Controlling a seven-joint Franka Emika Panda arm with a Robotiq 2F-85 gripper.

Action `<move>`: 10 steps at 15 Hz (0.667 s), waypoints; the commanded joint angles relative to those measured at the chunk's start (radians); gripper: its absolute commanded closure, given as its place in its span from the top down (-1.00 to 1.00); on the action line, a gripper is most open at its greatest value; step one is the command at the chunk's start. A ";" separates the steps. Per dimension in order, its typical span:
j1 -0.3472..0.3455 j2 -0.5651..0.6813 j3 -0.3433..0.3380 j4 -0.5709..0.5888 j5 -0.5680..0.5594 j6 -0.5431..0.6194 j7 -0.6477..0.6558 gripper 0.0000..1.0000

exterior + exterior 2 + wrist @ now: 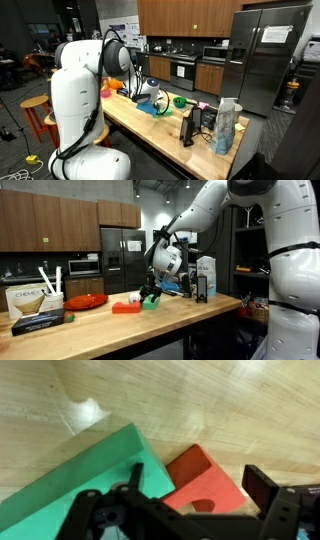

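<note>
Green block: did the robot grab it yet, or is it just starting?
Just starting: the gripper hangs right over the green block, next to the red block. In hand: nothing yet; its jaws stand open and both blocks lie flat on the wooden table. Left, probably: closing on a block and lifting it.

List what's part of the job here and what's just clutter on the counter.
In play:
- gripper, open, low over the blocks
- green block
- red block, right beside the green one

Lying about:
- red plate
- Chemex box
- white carton
</note>
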State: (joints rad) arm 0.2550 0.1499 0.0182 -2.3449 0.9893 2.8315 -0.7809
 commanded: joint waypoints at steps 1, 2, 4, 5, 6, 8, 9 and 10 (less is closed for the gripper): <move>0.024 0.018 -0.045 -0.066 -0.212 0.073 0.131 1.00; 0.032 0.021 -0.059 -0.079 -0.288 0.099 0.178 1.00; 0.042 0.024 -0.096 -0.109 -0.462 0.142 0.293 1.00; 0.047 0.023 -0.119 -0.121 -0.543 0.152 0.353 1.00; 0.063 0.021 -0.153 -0.130 -0.625 0.154 0.410 1.00; 0.094 0.015 -0.226 -0.137 -0.777 0.134 0.521 1.00; 0.107 0.011 -0.257 -0.137 -0.841 0.122 0.566 1.00; 0.123 0.009 -0.294 -0.135 -0.912 0.109 0.618 1.00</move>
State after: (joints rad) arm 0.3421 0.1473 -0.1697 -2.4412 0.2335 2.9772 -0.2812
